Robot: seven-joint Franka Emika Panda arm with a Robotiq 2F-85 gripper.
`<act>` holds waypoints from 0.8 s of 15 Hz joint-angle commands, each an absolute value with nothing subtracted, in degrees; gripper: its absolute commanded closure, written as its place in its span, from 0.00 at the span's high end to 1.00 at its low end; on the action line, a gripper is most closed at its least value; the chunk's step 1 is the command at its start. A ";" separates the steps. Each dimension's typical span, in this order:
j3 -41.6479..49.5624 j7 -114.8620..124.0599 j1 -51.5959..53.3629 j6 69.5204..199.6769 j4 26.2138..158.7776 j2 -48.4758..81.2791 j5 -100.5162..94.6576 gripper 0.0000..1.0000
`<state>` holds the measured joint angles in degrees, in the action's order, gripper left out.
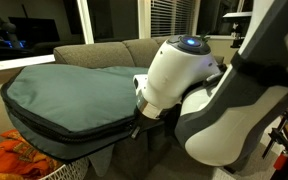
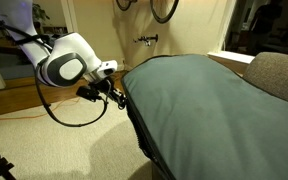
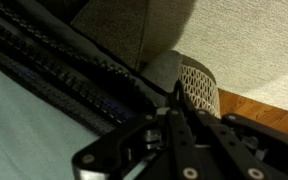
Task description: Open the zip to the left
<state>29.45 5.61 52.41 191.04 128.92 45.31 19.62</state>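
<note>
Nearest the wrist lens: black metal hand (image 3: 175, 98), rising from 6 o'clock with its linkage spread across the lower edge. Fingers drawn narrow, tips all but together at the centre of the view. Too dark there to tell whether anything sits between them.

Just past the tips, towards 10 o'clock: long near-black zip (image 3: 76, 76), running as a toothed band from the upper left corner down to the centre. Borders the huge teal-grey padded fabric bag (image 3: 24, 135), whose smooth face fills the 8 o'clock corner. At 3 o'clock of the tips, a white mesh basket (image 3: 197, 86); at 12 o'clock, grey fabric sofa (image 3: 134, 30).

In both exterior views, bulky white robot arm (image 1: 214, 110) (image 2: 64, 66) reaching to the bag's rim. Hand (image 1: 147, 114) (image 2: 113, 97) right at the edge of the bag (image 1: 74, 90) (image 2: 204, 100), by the dark zip line (image 1: 76, 127) (image 2: 136, 122). Pull too small to make out.

In an exterior view, zip curving along the bag's near rim from 9 o'clock to the centre, sofa (image 1: 94, 52) behind at 12 o'clock, crumpled orange cloth (image 1: 14, 156) at 7 o'clock. In an exterior view, zip dropping from the hand towards 6 o'clock, sofa arm (image 2: 280, 75) at 3 o'clock.
</note>
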 commanded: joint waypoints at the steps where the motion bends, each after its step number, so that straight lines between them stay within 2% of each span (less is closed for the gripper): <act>1: 30.97 6.43 56.43 189.31 130.45 42.90 19.54 0.01; 12: 34.20 6.58 62.82 189.36 131.34 41.94 19.36 0.01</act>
<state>32.98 5.61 57.82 190.25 128.94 45.38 19.62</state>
